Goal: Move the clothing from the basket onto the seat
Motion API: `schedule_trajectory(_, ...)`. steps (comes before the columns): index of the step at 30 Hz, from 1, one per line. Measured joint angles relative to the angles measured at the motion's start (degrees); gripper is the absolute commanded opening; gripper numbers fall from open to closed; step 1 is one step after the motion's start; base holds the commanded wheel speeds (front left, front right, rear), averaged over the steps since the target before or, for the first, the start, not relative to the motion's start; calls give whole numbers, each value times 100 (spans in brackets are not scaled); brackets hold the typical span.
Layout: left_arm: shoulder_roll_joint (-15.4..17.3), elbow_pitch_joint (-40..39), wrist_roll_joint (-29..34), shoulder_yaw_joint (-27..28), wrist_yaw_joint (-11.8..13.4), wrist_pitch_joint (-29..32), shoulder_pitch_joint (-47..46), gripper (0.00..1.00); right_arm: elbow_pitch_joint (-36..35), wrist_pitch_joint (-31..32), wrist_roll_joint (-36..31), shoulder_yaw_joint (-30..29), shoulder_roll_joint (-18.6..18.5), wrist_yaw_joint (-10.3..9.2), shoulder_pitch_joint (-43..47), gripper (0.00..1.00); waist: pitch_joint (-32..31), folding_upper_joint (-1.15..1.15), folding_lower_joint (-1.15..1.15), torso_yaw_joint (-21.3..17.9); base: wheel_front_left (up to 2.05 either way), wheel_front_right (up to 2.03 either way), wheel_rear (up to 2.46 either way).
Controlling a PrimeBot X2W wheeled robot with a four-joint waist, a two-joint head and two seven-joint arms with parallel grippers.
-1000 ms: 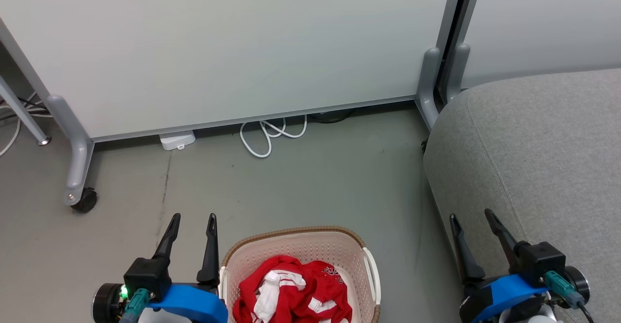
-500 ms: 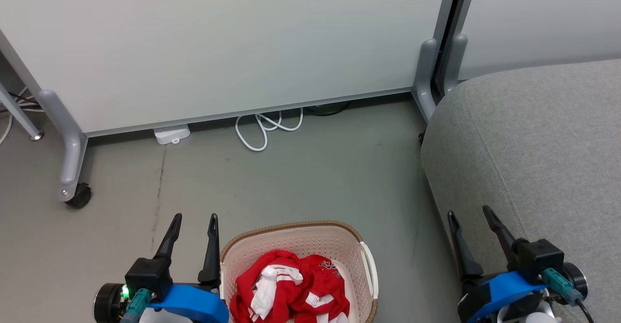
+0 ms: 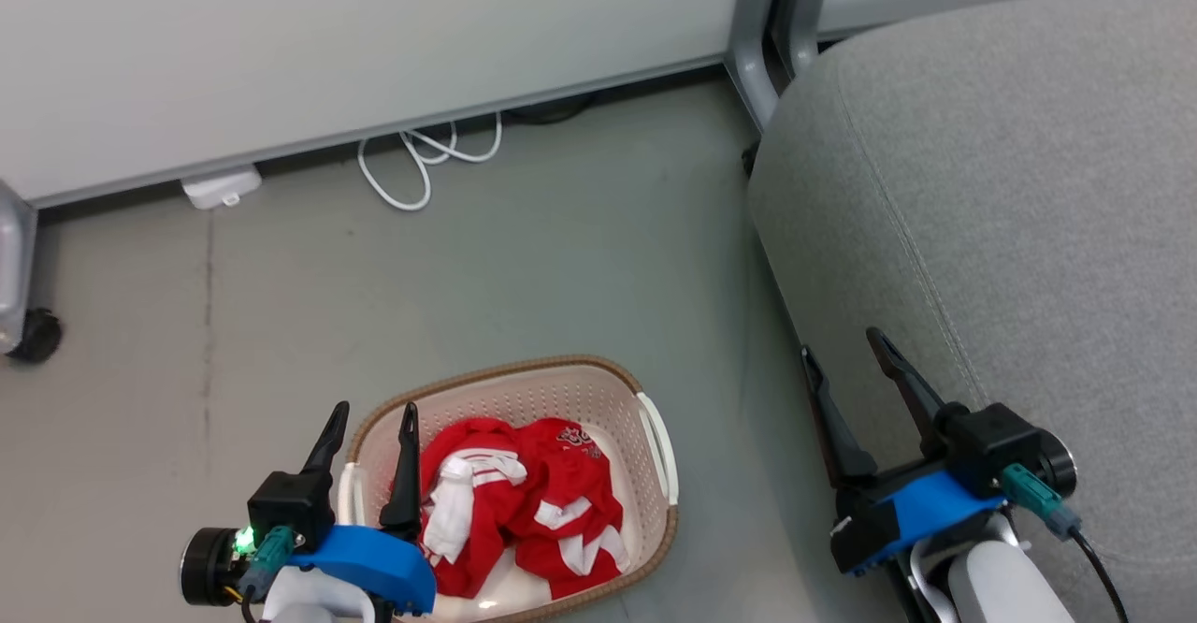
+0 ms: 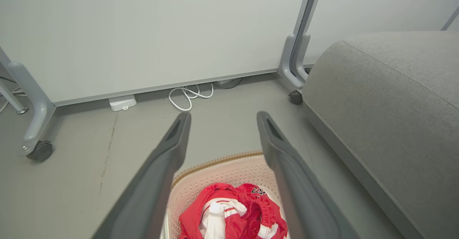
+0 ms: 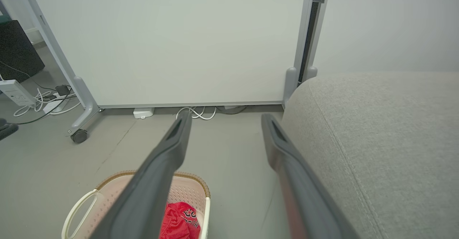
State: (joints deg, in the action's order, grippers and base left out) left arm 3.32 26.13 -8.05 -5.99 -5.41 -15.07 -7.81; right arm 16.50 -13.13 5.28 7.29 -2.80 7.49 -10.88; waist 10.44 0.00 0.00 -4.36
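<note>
The red and white clothing (image 3: 519, 501) lies bunched in the cream basket (image 3: 598, 389) on the floor, bottom centre of the head view. My left gripper (image 3: 372, 411) stands open over the basket's left rim, with nothing between its fingers. At the lower right my right gripper (image 3: 844, 344) is open over the left edge of the grey seat (image 3: 1010, 193). The left wrist view looks down on the clothing (image 4: 233, 215), the basket (image 4: 229, 170) and the seat (image 4: 387, 88). In the right wrist view the basket (image 5: 193, 192) holds the clothing (image 5: 179, 221) at the bottom left, and the seat (image 5: 376, 131) takes up the right.
A white partition on grey wheeled legs (image 3: 757, 34) stands behind. A white cable coil (image 3: 421, 160) and a white adapter (image 3: 222, 186) lie at its foot. A black caster (image 3: 33, 335) shows at far left. Bare grey floor (image 3: 524, 268) lies between the basket and the partition.
The camera has tilted down and turned right, so the whole picture has slid up and left. More of the basket and seat shows. Both grippers stay open.
</note>
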Motion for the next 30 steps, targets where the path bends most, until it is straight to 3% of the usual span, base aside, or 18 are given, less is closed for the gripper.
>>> schedule_trajectory(15, 258, 2053, 4, 3, 40, 179, -1397, 100, -13, -167, 452, 572, -7, 0, -803, 100, 1737, 0, 1, -868, 0, 0, 0)
schedule_trajectory(30, 521, 3309, -45, 148, 579, 265, -2385, 100, -323, -189, 907, 1023, -5, 0, -1134, 100, 3006, 0, 1, -1373, 0, 0, 0)
